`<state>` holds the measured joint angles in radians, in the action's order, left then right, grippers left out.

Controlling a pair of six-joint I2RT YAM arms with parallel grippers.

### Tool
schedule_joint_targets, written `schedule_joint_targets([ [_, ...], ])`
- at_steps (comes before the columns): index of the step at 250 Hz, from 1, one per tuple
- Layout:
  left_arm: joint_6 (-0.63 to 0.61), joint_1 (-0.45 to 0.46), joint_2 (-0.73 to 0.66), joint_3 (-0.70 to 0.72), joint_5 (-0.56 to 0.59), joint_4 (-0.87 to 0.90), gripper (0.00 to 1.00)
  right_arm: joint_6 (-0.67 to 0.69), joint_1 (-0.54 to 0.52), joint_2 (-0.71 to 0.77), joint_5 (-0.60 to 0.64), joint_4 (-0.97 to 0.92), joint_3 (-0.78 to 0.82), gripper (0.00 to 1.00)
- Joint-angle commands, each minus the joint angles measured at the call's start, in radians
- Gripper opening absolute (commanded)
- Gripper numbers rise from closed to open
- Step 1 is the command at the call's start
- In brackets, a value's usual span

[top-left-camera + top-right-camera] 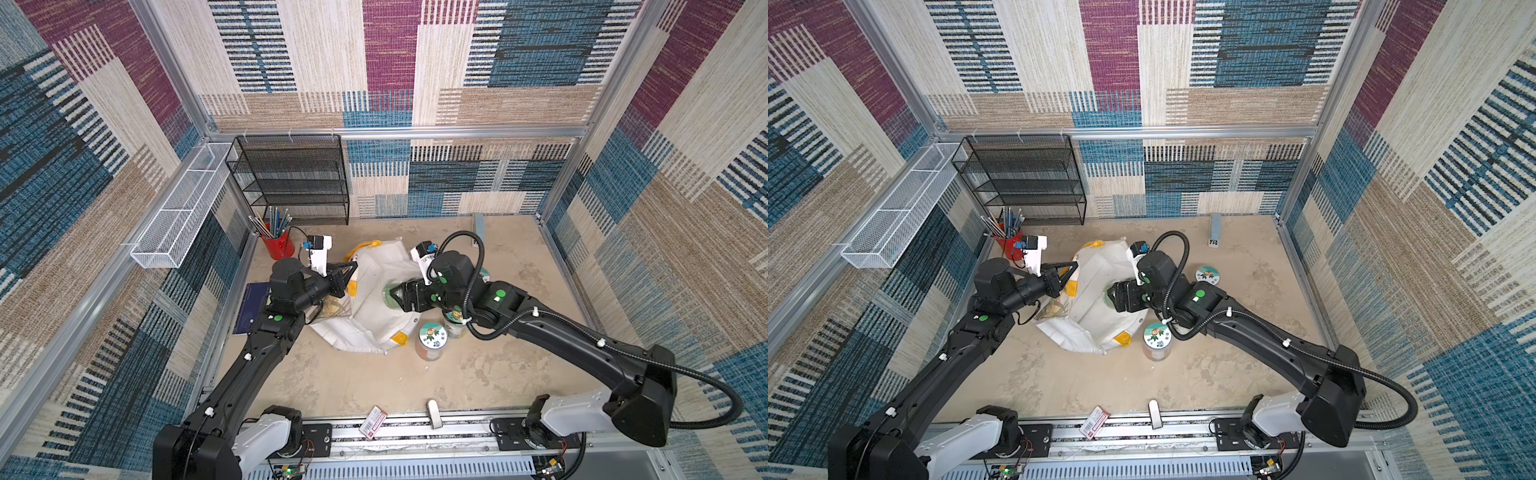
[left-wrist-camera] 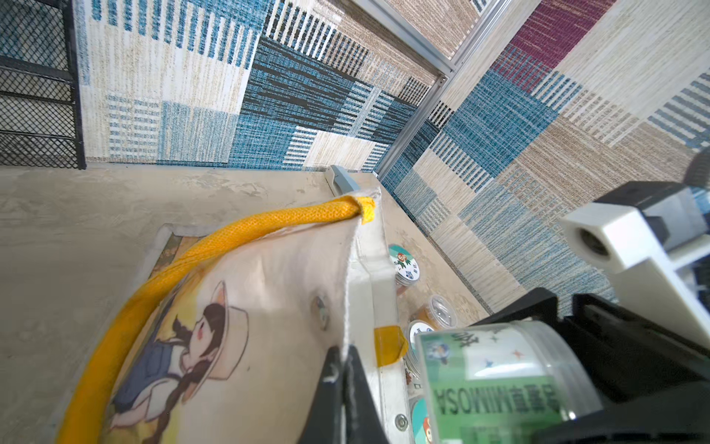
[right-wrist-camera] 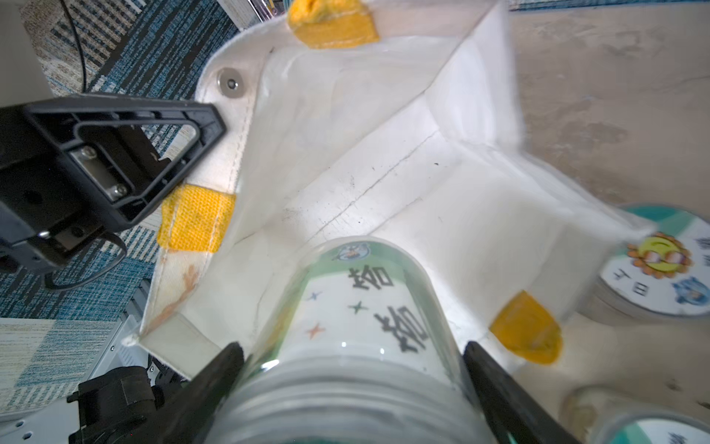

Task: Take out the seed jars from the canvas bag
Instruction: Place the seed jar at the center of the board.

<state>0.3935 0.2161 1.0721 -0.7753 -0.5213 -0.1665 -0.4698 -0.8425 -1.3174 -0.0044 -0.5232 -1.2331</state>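
Seed jars were small and clear, most with round teal-and-white picture lids. Far to the left stood a red pencil cup (image 1: 277,247). Next to it, the left gripper (image 1: 349,272) was pinched tight on the rim of the canvas bag (image 1: 374,320). The bag was white and floppy, with yellow straps (image 2: 246,234) and a drawing of a girl in a hat (image 2: 199,334) on its side. It sat slumped in the middle of the table (image 1: 332,386). Over its open mouth the right gripper (image 1: 392,296) held the green-label jar (image 3: 361,319) lying sideways, with a black finger (image 3: 215,380) on each side of it. That jar's label was green and white with little stars. To the right of the bag, more jars stood on the table. The upright jar (image 1: 432,340) was just beside the bag's corner, the half-hidden jar (image 1: 456,328) was under the right arm, and the far jar (image 1: 1207,274) was farther back. The left wrist view also showed a smaller jar (image 2: 442,313) with a clear lid and brown stuff inside.
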Motion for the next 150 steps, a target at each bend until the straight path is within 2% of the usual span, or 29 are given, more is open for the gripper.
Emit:
schedule_joint_targets([
  [1, -0.02, -0.002, -0.015, 0.005, 0.038, -0.007, 0.0, -0.013, 0.018, 0.069, 0.059, -0.109, 0.005, 0.81],
  [87, -0.006, -0.002, -0.037, 0.021, 0.042, -0.022, 0.0, -0.18, 0.086, 0.215, 0.212, -0.439, 0.088, 0.81],
  [150, 0.022, -0.001, -0.056, 0.053, 0.039, -0.062, 0.0, -0.337, 0.124, 0.297, 0.156, -0.514, 0.274, 0.8],
])
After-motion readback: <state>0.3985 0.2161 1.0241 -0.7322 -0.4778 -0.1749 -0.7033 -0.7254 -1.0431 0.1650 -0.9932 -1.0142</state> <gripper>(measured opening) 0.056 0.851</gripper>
